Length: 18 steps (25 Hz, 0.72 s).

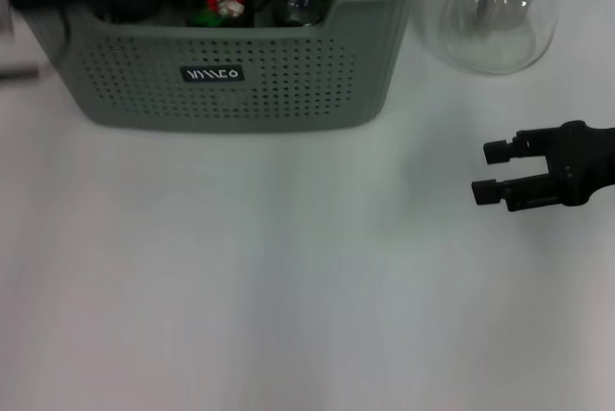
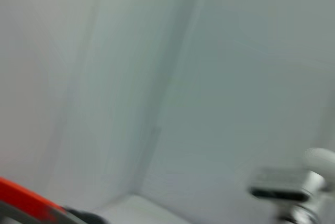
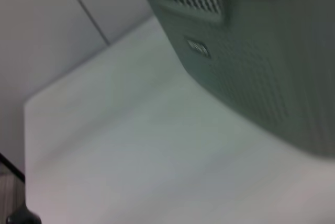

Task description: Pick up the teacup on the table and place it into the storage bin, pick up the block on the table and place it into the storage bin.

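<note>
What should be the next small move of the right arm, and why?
Probably pull back to rest: the right gripper is open and empty over the bare table, and a glass cup and a colourful block seem to lie inside the storage bin.

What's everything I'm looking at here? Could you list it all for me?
storage bin: one, grey-green, perforated walls, black label, far left of the table.
block: one, red and green, inside the bin.
teacup: one, clear glass, inside the bin beside the block.
glass teapot: one, clear with black lid, right of the bin.
table: one, white, under everything.
right gripper: one, black, open, holding nothing, over the table's right side.
left gripper: partly seen, a black blur over the bin.
</note>
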Available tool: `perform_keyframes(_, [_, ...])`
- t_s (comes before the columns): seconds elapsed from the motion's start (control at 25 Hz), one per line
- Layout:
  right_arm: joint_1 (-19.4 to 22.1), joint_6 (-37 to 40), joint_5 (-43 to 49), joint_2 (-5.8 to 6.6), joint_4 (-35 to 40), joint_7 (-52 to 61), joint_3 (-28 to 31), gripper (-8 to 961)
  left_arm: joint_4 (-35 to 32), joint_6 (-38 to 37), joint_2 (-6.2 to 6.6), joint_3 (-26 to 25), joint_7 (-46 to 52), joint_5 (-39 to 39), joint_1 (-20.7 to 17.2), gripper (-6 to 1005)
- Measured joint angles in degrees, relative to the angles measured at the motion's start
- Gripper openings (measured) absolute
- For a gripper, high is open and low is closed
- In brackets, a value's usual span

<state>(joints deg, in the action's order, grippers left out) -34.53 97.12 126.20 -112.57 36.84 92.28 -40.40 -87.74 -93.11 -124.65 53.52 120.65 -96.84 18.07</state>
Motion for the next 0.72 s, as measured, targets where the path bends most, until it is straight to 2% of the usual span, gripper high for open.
perform_keyframes(0.08, [0.3,0.9,-1.5,-0.16,-0.3,-3.1,0.8,824,8.4,-4.4,-0.04,-0.6,-5.7,2.9,-1.4,850])
perform_keyframes(0.16, [0.5,1.4,-3.2,-0.67,-0.5,-6.6,1.0,824,16.5,-6.1,0.22,-1.8,-9.8,2.5,-1.4,851])
perform_keyframes(0.28, [0.1,0.8,-3.8,-2.32,-0.6,-10.0,0.6,824,28.5,-6.5,0.74,-4.4,-19.0,-0.9,-0.7,853])
perform_keyframes(0.36, [-0.7,-0.1,-3.7,-3.6,-0.6,-11.7,0.3,824,33.6,-6.5,1.11,-5.3,-25.4,-3.3,-0.4,854])
perform_keyframes(0.56, [-3.2,-3.9,-3.6,-6.1,-1.1,-13.8,-1.1,824,39.8,-4.8,2.35,-6.8,-34.8,-9.7,0.6,852])
perform_keyframes(0.72, [-5.0,-9.5,-3.6,-7.38,-3.3,-14.4,-4.7,824,43.5,-1.2,3.33,-10.0,-38.4,-13.4,1.7,851])
